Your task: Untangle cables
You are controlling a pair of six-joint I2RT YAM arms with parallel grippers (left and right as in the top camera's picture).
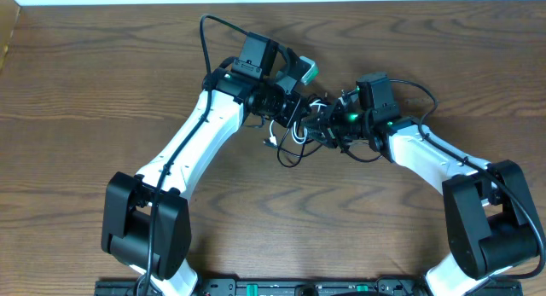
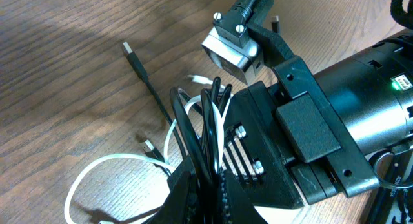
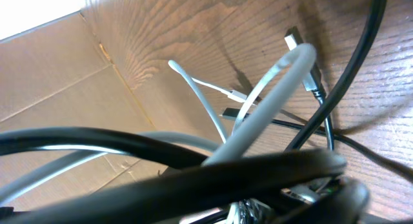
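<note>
Basically: not untangled yet.

1. The cable bundle [image 2: 208, 127] sits just past table [image 1: 85, 91] centre toward 12 o'clock in the overhead view. It is lifted between the two arms, which meet nose to nose.
2. The left gripper [image 2: 201, 185] is clamped tight on the bundle. Black and white loops stand up together out of its jaws.
3. The right gripper [image 1: 327, 125] is pressed in against the bundle from 3 o'clock. Its jaws are part open, but I cannot tell what it holds, because its wrist view is all blurred strands across the lens.
4. One end of the black cable [image 2: 151, 88] is free. Its plug lies flat on the wood at 10 o'clock from the left gripper.
5. The white cable [image 3: 271, 91] has a slack loop on the table at 8 o'clock from the left gripper. A white plug end pokes out near 12 o'clock.
6. Done, by my read: loose ends are exposed and the bundle is gripped.
7. Left, by my read: everything that matters. The loops cross each other, and neither cord is laid out apart.
8. A cardboard box [image 3: 51, 82] is at the table edge, well apart from the work.
</note>
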